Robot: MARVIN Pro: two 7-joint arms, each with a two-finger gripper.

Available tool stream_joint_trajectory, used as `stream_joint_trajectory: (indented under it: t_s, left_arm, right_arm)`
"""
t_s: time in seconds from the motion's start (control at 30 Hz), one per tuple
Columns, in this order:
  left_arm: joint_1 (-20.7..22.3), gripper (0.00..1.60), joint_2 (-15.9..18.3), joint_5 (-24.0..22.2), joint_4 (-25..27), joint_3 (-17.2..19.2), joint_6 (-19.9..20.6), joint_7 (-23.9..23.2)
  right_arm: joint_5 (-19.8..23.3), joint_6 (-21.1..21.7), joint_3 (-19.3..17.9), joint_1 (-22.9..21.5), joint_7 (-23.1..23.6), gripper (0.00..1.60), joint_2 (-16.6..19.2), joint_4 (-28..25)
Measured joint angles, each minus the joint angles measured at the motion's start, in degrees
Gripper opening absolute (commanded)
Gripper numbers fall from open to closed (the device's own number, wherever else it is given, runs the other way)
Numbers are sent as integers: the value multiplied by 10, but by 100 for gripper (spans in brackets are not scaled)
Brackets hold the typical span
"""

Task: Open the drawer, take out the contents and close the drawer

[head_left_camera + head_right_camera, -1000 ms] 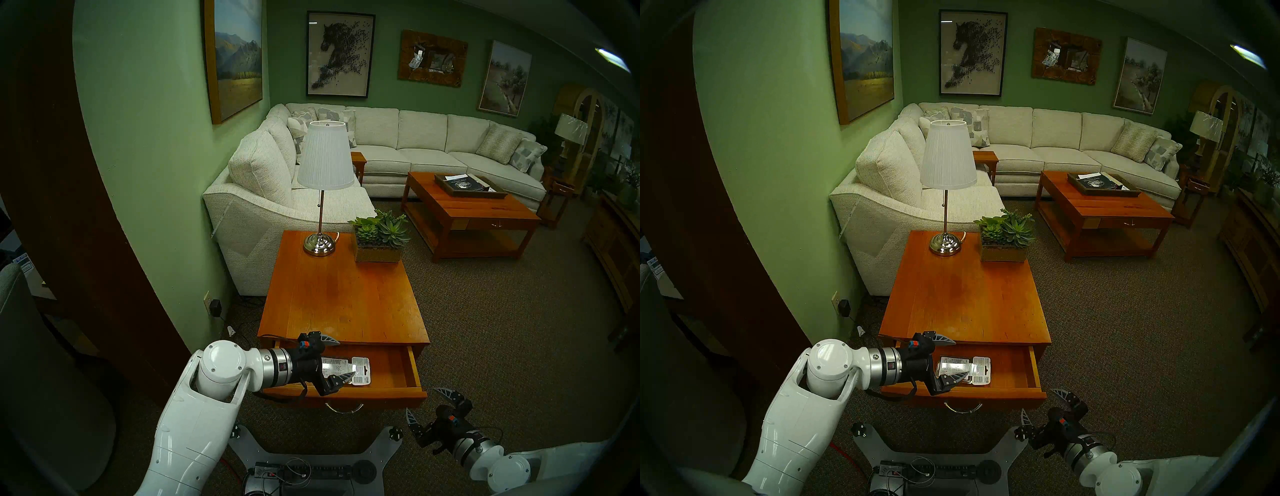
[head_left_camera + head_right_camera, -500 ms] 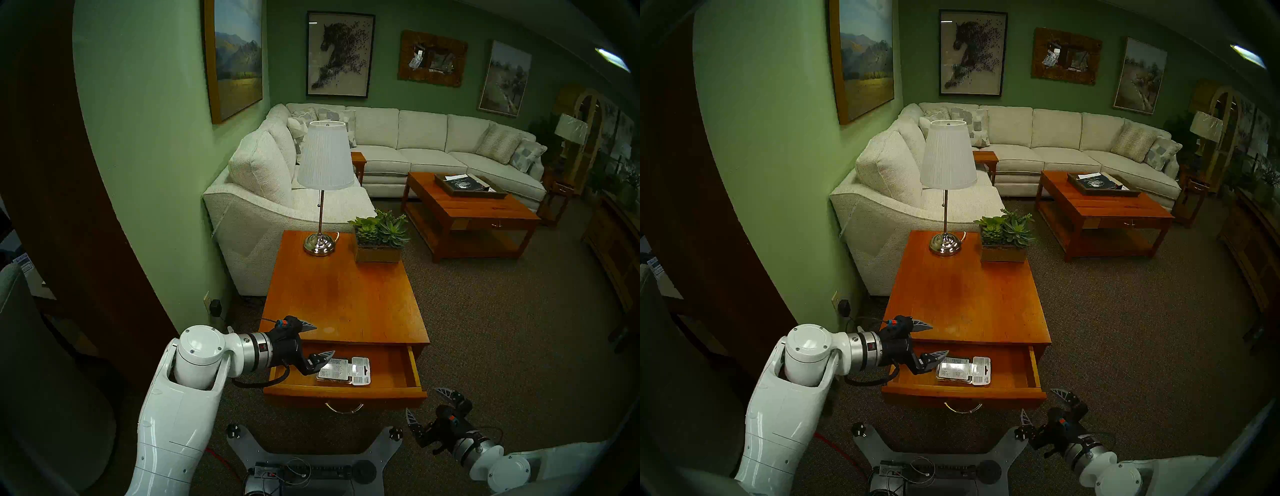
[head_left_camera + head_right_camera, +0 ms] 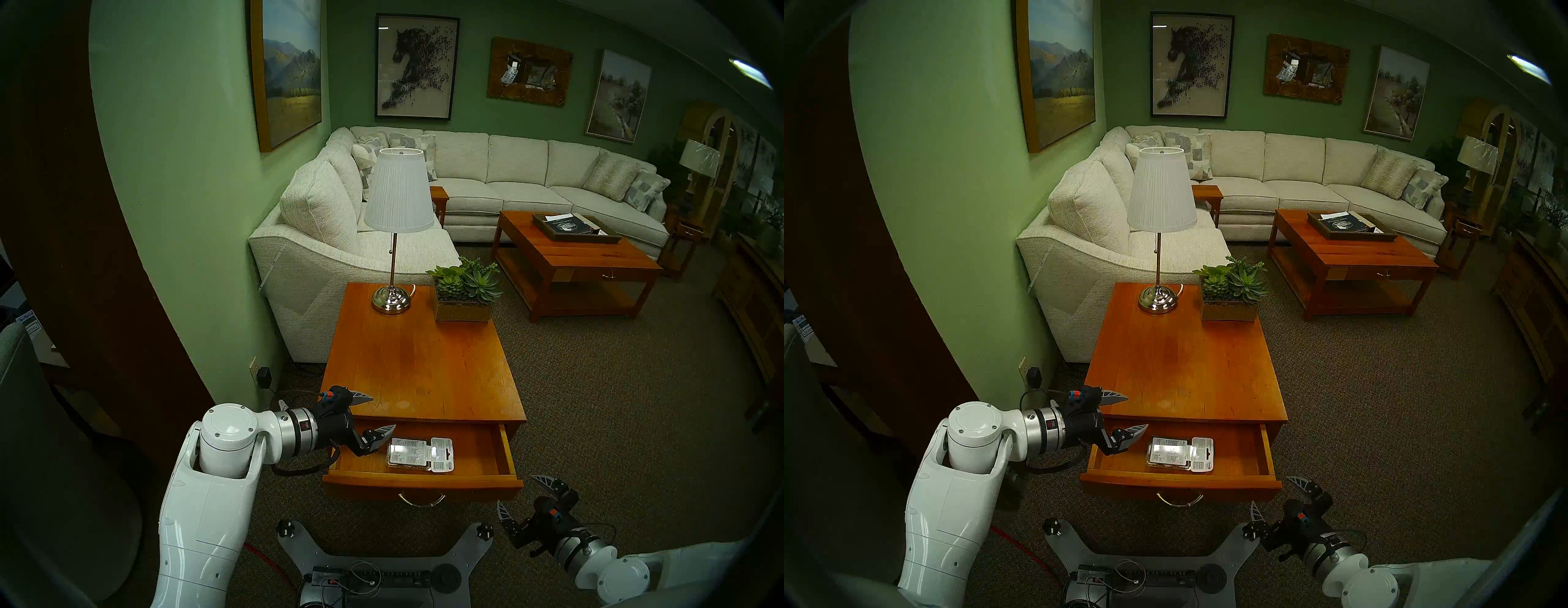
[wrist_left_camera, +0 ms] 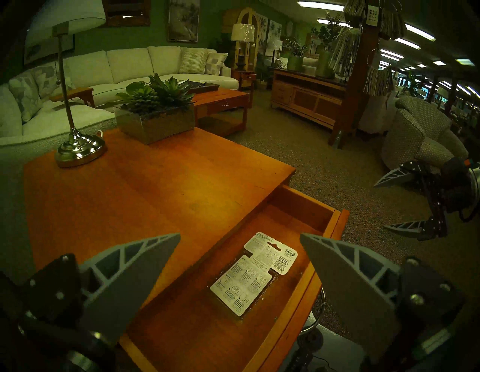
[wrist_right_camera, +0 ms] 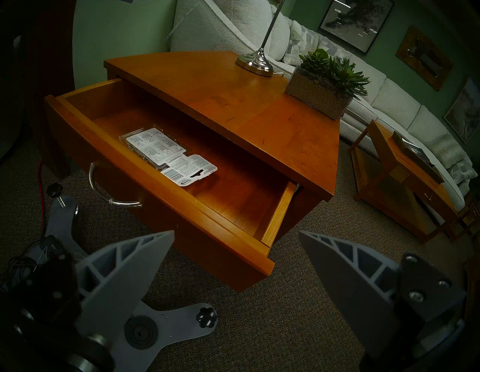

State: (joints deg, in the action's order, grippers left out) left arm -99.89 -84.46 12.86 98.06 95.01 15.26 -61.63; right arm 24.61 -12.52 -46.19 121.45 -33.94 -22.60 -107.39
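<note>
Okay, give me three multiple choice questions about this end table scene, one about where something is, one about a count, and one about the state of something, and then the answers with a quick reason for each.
1. Where does the flat clear plastic blister package lie?
A. On the tabletop beside the lamp
B. On the floor of the open orange-brown wooden drawer
C. Between the left gripper's fingers

2. How many things stand on top of the orange-brown wooden end table?
A. Two
B. Four
C. None

3. How is the left gripper?
A. Shut on the drawer handle
B. Shut on the package
C. Open and holding nothing

Answers:
1. B, as the package lies flat inside the pulled-out drawer, apart from both grippers.
2. A, since only the white-shaded chrome lamp and the boxed succulent planter stand there.
3. C, because its fingers are spread wide with nothing between them.
</note>
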Motion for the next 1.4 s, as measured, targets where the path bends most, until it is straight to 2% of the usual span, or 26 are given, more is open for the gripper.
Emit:
stream_joint_trajectory:
  t_s: [1.4]
  left_arm:
    - [4,160,-19,-4,-7,15,-10,-4]
  right_arm:
    - [0,2,0,0,0,160,0,-1]
